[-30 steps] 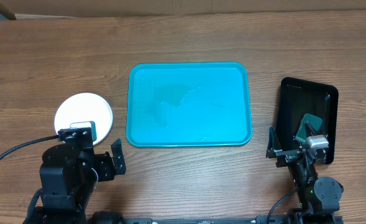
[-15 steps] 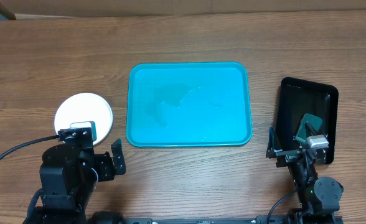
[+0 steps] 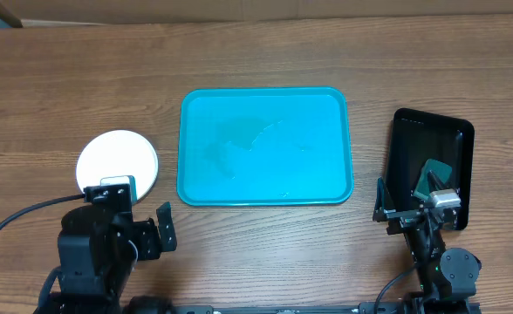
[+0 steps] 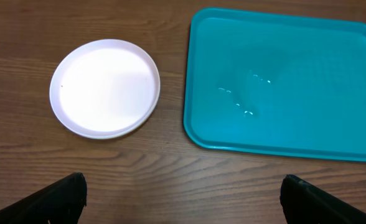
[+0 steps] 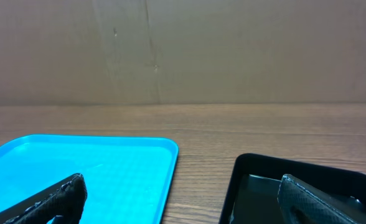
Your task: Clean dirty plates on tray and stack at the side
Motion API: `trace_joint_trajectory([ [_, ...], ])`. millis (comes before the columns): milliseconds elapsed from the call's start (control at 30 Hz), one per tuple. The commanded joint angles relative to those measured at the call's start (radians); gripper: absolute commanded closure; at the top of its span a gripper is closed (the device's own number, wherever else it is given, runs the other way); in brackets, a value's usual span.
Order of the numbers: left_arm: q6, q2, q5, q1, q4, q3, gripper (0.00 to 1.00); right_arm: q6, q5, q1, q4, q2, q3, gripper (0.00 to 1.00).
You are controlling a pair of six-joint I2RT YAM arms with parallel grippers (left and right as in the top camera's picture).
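**Occlusions and cropped items**
Overhead: left arm (image 3: 91, 253) covers the near edge of the white plate (image 3: 117, 155); single plate or stack cannot be read. Right wrist: turquoise tray (image 5: 108, 168) and black tray (image 5: 264, 186) cut off by bottom edge.

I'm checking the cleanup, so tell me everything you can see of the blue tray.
The tray is turquoise, rectangular, with rounded corners and a raised rim, plastic-looking. It lies flat on the wooden table, holding no plates; only small shiny specks, perhaps droplets, show on its floor. The white plate sits apart on its left, the black tray apart on its right.
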Motion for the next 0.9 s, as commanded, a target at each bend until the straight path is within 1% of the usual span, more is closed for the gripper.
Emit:
trace_joint_trajectory([
  [0,-0.008,-0.056,-0.013,0.006,0.0,-0.006,0.0,-0.007,0.01,0.005,0.003,-0.01,-0.01,0.0],
  [67,-0.001,-0.089,-0.025,0.006,0.03,-0.02,0.0,-0.007,0.01,0.005,0.003,-0.01,-0.01,0.0],
  [167,-0.001,-0.156,-0.059,0.014,0.145,-0.098,0.0,-0.007,0.01,0.005,0.003,-0.01,-0.01,0.0],
  [300,-0.002,-0.275,-0.06,0.037,0.396,-0.296,0.0,-0.007,0.01,0.005,0.003,-0.01,-0.01,0.0],
  [433,-0.005,-0.409,-0.026,0.05,0.655,-0.507,0.0,-0.007,0.01,0.005,0.003,-0.01,-0.01,0.0],
  [533,-0.013,-0.495,-0.018,0.051,0.801,-0.634,0.0,-0.007,0.01,0.005,0.003,-0.01,-0.01,0.0],
  [667,-0.013,-0.599,0.009,0.051,0.931,-0.768,0.0,-0.007,0.01,0.005,0.003,-0.01,-0.01,0.0],
  [867,-0.001,-0.602,0.018,0.05,1.146,-0.885,0.0,-0.007,0.01,0.005,0.003,-0.01,-0.01,0.0],
])
